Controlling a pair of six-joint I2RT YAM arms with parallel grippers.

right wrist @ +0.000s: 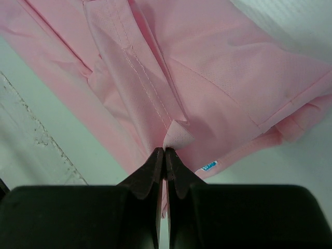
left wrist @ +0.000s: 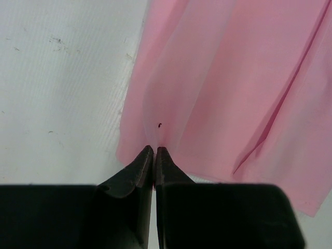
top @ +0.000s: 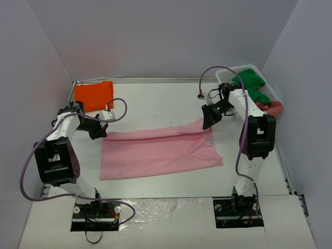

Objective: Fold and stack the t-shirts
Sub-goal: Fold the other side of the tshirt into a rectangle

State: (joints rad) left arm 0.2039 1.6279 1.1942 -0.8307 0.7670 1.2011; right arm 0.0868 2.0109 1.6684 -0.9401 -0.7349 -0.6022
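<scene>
Top view, writing: a small blue-and-white tag (top: 210, 143) sits on the pink t-shirt (top: 161, 150) near its right edge, too small for you to read.
Top view, container: the white slatted basket (top: 226, 76) stands at the far right corner of the table (top: 155, 101). A green garment (top: 251, 82) lies in it and hangs over the rim. A red cloth (top: 274, 108) shows at its near end, and you cannot tell whether it is in the basket or beside it.
Top view, shirts: the pink t-shirt lies flat across the middle of the table, between your two arms. The orange t-shirt (top: 94, 96) lies folded at the far left corner, well apart from it.
Top view, grippers: your left gripper (top: 102, 134) is at the pink t-shirt's far left corner and your right gripper (top: 206, 125) at its far right corner.
Left wrist, fingers: your left gripper (left wrist: 155, 150) is pinched tight on the edge of the pink t-shirt (left wrist: 233, 78), and the cloth rises in a soft ridge from the tips.
Left wrist, marks: a tiny dark speck (left wrist: 159, 125) sits on the cloth just ahead of the tips.
Right wrist, fingers: your right gripper (right wrist: 164, 151) is clamped on a stitched fold of the pink t-shirt (right wrist: 218, 67), with a small curl of cloth standing up at the tips.
Right wrist, writing: the tag (right wrist: 209, 166) pokes out from the hem just right of the fingers, its print too blurred to read.
</scene>
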